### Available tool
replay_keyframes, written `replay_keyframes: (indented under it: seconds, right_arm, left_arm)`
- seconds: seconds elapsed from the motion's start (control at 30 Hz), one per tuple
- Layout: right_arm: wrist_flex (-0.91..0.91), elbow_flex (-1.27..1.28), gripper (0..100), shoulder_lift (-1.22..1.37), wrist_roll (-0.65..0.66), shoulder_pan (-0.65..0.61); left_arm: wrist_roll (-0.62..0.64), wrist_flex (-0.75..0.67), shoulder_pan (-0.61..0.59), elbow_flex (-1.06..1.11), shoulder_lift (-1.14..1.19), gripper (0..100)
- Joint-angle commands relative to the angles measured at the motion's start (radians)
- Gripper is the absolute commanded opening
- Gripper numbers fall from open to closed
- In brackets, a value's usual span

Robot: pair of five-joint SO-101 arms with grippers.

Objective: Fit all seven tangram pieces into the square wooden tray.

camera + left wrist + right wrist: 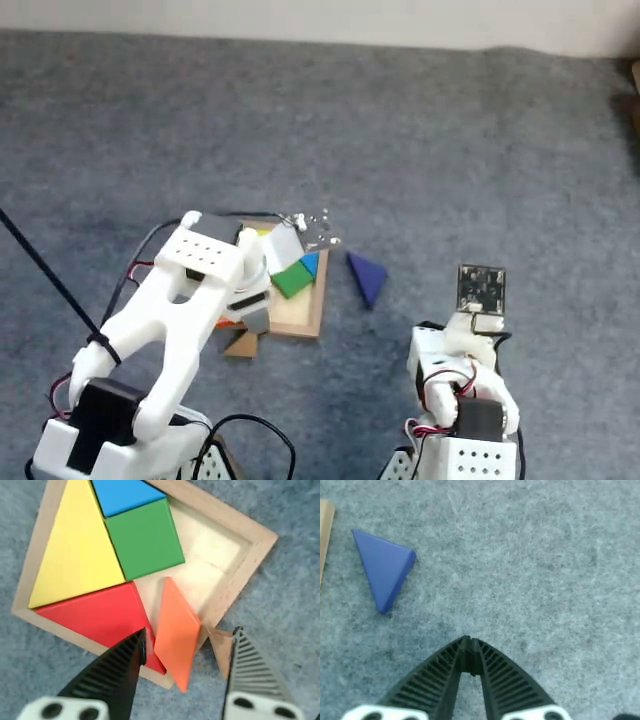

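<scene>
Left tool (190,631) is spread astride the orange parallelogram (175,630), tilted across the tray (261,537) rim at seven o'clock; it is judged light, rigid, slick, best pinched across its long edges.

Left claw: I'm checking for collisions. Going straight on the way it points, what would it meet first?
The left claw would probably meet the orange piece first, lying across the wooden tray's rim; depth is unclear.
</scene>
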Motion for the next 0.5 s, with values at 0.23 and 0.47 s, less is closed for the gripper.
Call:
replay_keyframes:
  seconds: [0.23,0.47]
  right_arm:
    - [-0.022,0.148,0.9,-0.018,0.006,0.012]
    - [-0.022,0.148,0.9,-0.018,0.006,0.012]
  left_arm:
    - [-0.006,0.002,-0.070,-0.042,-0.051,27]
    - [-0.011,0.005,-0.194,-0.036,-0.051,18]
